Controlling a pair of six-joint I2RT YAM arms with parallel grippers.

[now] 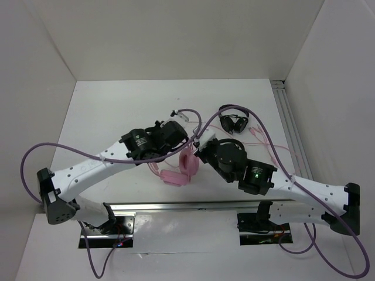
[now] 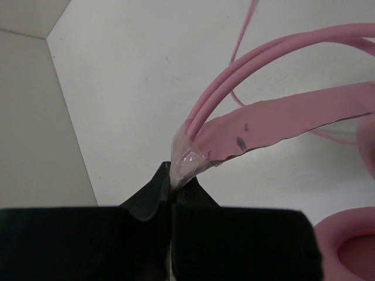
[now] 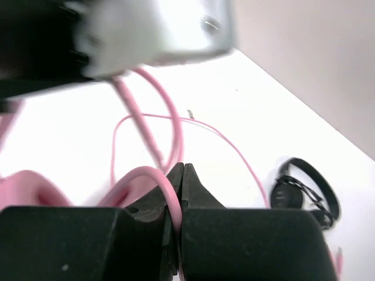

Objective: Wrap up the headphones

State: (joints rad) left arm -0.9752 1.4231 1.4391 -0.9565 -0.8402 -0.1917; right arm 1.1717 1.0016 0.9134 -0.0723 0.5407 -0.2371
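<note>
While both arms lean inward over it, the white counter (image 1: 117,117) carries every item listed below; pale walls (image 1: 176,35) close it on three sides.

Left arm (image 1: 94,167): white links, black wrist, purple cord (image 1: 35,158) looping off its base. Left jaws: pinched shut on the end of the headband, where the two pink wires meet under a clear sleeve.

Right arm (image 1: 310,190): white links, black wrist. Right jaws: pinched shut on a pink loop of the same headset; whether it is cable or headband wire cannot be told.

Headphones (image 1: 176,174): pink, over-ear, centre-front of the counter, between the two wrists. Padded cups (image 2: 351,246) sit lowest; contact with the counter cannot be told. Double-wire headband (image 2: 234,76) and flat pink strap (image 2: 281,123) run up into the left jaws.

Black headphones (image 1: 233,122): small, lying flat on the counter beyond the right wrist, apart from the pink set.

Cable (image 2: 246,26): thin, pink, lying in loose curves on the counter, reaching past the black headphones on their right.
</note>
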